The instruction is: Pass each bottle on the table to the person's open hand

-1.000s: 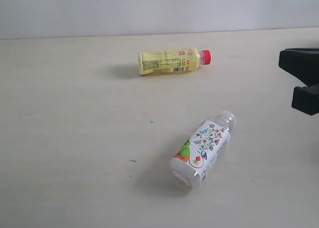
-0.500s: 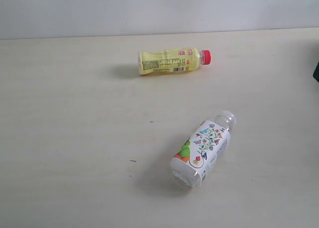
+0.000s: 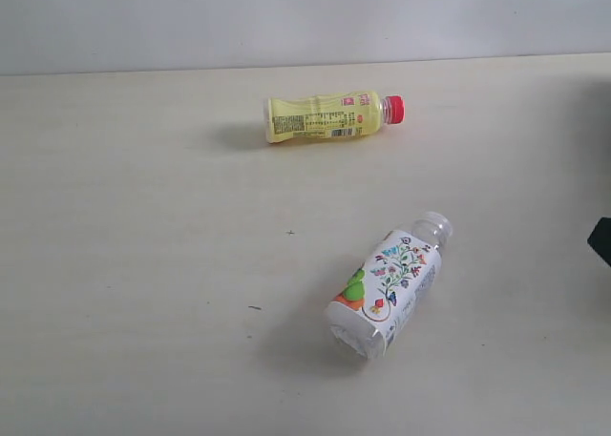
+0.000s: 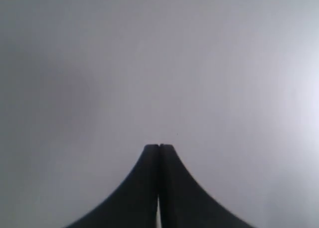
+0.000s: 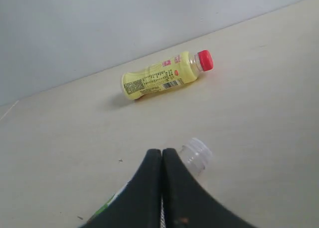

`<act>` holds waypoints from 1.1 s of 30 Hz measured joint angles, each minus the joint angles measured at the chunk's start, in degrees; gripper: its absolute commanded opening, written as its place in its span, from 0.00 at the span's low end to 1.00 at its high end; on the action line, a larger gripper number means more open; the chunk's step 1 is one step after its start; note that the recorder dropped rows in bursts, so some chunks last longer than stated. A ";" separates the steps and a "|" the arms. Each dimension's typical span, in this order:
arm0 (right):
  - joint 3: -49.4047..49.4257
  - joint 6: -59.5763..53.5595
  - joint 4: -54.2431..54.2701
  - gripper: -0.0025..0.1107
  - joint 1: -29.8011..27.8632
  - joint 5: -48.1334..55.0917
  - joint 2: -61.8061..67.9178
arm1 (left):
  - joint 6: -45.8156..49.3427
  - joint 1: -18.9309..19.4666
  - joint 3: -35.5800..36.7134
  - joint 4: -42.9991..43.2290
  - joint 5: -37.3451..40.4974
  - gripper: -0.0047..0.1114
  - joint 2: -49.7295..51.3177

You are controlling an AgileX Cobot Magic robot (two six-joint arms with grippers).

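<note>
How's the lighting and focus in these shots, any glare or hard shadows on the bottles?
Exterior view: even, soft light; the yellow bottle and floral bottle cast faint shadows leftward, no glare. Left wrist view: only featureless grey, brighter at one edge, behind the dark left hand. Right wrist view: yellow bottle sharp, right hand silhouetted.

Left claw (image 4: 159, 147) and right claw (image 5: 162, 150) are both pinched closed.

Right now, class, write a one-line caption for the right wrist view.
Shut right hand with the near bottle partly hidden behind it; yellow bottle lies on its side beyond, on the table.
</note>
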 measured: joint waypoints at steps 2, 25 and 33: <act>0.02 0.55 0.13 0.02 0.00 0.00 0.00 | -4.27 0.00 -6.01 7.52 -0.85 0.04 7.91; 0.13 0.97 0.13 0.02 0.00 -0.45 0.00 | -15.00 -34.02 -41.41 70.88 37.00 0.04 61.07; 0.13 0.97 0.13 0.02 0.00 -0.45 0.00 | 21.49 -37.55 -48.26 39.46 98.70 0.04 67.10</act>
